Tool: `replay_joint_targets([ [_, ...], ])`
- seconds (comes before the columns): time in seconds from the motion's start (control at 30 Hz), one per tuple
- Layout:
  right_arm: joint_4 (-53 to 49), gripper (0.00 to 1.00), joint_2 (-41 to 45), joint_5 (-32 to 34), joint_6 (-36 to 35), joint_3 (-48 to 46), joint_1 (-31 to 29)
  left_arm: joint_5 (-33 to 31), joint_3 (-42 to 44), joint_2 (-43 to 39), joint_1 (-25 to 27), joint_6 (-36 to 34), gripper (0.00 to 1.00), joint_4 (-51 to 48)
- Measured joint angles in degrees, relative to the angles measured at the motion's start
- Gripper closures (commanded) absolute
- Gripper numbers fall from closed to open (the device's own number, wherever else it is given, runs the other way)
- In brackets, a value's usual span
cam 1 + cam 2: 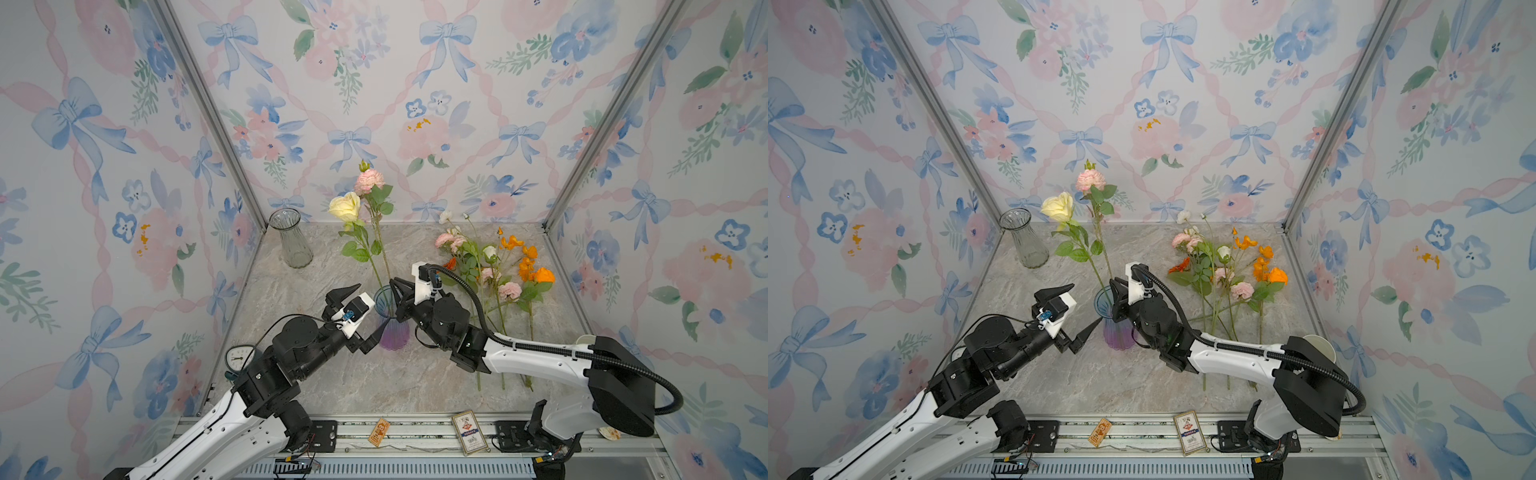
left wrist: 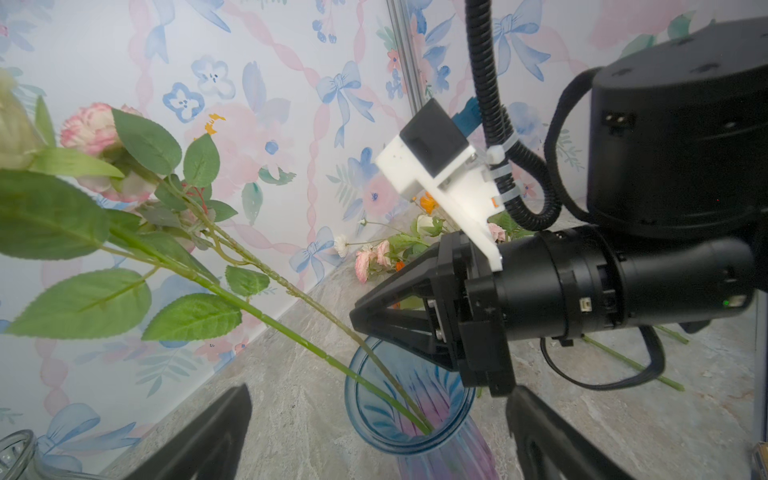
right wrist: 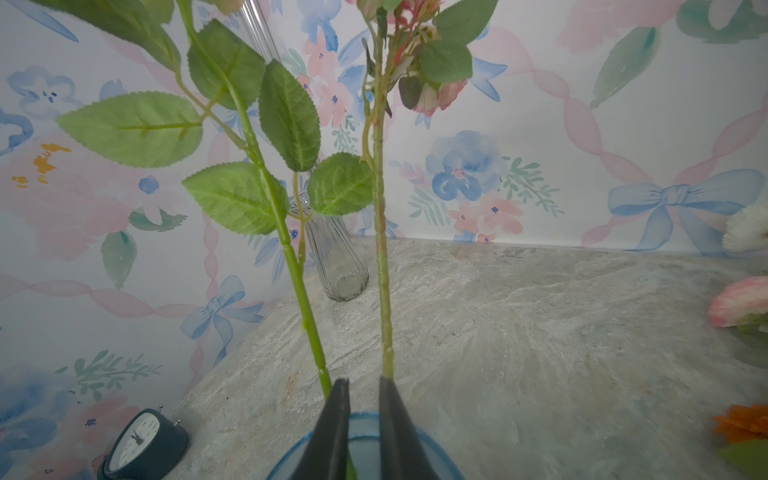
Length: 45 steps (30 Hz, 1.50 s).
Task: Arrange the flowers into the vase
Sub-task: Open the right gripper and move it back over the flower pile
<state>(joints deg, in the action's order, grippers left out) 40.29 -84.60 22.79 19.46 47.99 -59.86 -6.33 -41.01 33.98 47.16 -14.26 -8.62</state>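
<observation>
The cream rose and pink rose stand in the blue vase at the middle of the table, both stems leaning toward the back wall, while the loose flowers lie in a heap to the right. The right gripper sits right at the vase mouth with its fingers a narrow gap apart; in the right wrist view no stem shows in that gap, so it looks to be gripping nothing, with one stem passing just beside each finger. The left gripper is spread wide and empty, its lower finger just beside the vase neck (touching or not cannot be told). The main risk is on the way out: a finger could snag a leaf or stem and drag a rose back up, or tug the tall, top-heavy pair sideways and tip the vase. A small sideways move by the left finger could shove the neck and do the same. The right arm's hose hangs over the loose flowers and could sweep or tangle them. A lesser risk is later stems going into the empty glass vase at the back corner
</observation>
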Motion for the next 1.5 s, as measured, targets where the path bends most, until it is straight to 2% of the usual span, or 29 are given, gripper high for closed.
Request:
replay_joint_targets([
  [0.07,-0.07,0.78,0.44,0.02,-0.11,-0.68,-0.20,0.17,0.00,0.00,-0.24,0.00,0.02,0.00],
  [0.23,-0.24,0.49,1.53,0.02,-0.70,-1.90,-0.55,0.35,0.00,0.33,-0.37,0.00,0.02,0.17],
  [0.5,-3.26,0.28,7.26,1.57,-3.93,-2.54,-0.63,0.66,0.11,2.14,-0.48,-0.02,0.02,0.39],
  [0.67,-11.17,0.16,13.86,2.91,-6.49,-2.45,-0.63,1.09,0.11,2.43,-0.48,-0.02,0.02,0.39],
  [0.8,-22.10,0.15,19.67,4.74,-7.10,-1.81,0.15,2.27,0.11,3.10,-0.48,-0.04,0.02,0.57],
  [0.9,-31.10,0.16,24.57,5.84,-6.58,-1.62,3.52,4.92,0.11,4.50,-0.48,-0.04,0.02,1.99],
  [1.07,-44.41,0.18,34.56,5.55,-2.93,-3.80,17.77,8.66,-4.59,12.98,1.36,-0.04,0.02,2.78],
  [1.2,-53.37,0.26,39.39,2.03,-0.63,-5.70,30.80,8.11,-13.33,23.10,6.51,-0.83,0.02,3.04],
  [1.37,-60.85,0.43,35.34,-8.63,0.07,-5.90,45.64,7.69,-23.56,35.58,10.78,-1.33,0.02,4.42],
  [1.43,-62.77,0.51,31.17,-12.33,-0.13,-5.62,49.48,8.28,-24.68,39.04,10.82,-1.33,0.02,4.85],
  [1.5,-63.76,0.55,26.64,-14.62,-0.50,-5.62,51.15,9.07,-23.96,40.65,10.80,-1.33,0.02,4.76],
])
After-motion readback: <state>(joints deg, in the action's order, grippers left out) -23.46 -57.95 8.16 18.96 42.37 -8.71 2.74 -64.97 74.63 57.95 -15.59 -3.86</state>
